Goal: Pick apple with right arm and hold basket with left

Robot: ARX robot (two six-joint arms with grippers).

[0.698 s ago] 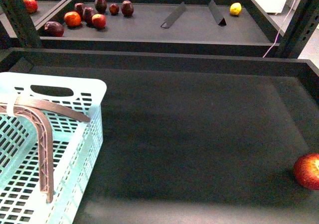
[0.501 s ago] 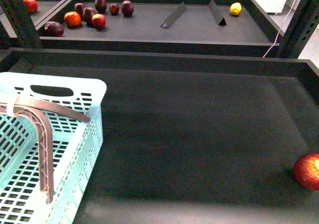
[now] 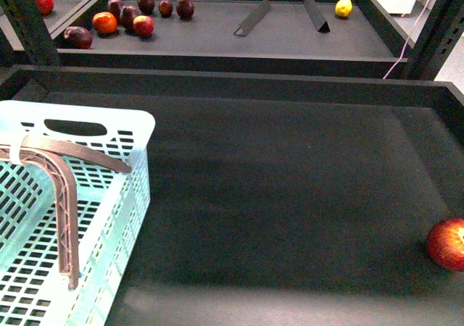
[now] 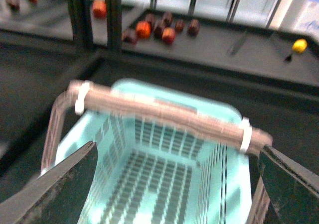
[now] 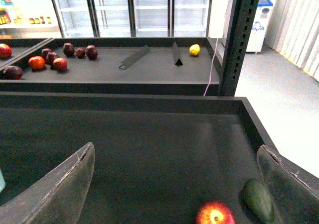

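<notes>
Little has changed in the last moment. The front view has only tipped a touch, and the apple [image 3: 447, 244] sits where it was, at the right edge of the dark shelf [image 3: 290, 195], well apart from the basket [image 3: 109, 127] at the left. My right gripper [image 5: 175, 148] is spread wide above the apple, not touching it. My left gripper [image 4: 177, 149], also spread, hovers over the basket's handle [image 4: 164, 115]. Neither grasp has begun, I judge.

The apple [image 5: 215, 214] is seen on the dark counter [image 5: 149, 144], just beside a green avocado [image 5: 258, 200]. The right end effector [image 5: 174, 150] is held with its fingers [image 5: 60, 189] spread wide apart. A lemon [image 5: 194, 49] and dark red fruits [image 5: 75, 51] are seen on the shelf [image 5: 109, 74] behind.
</notes>
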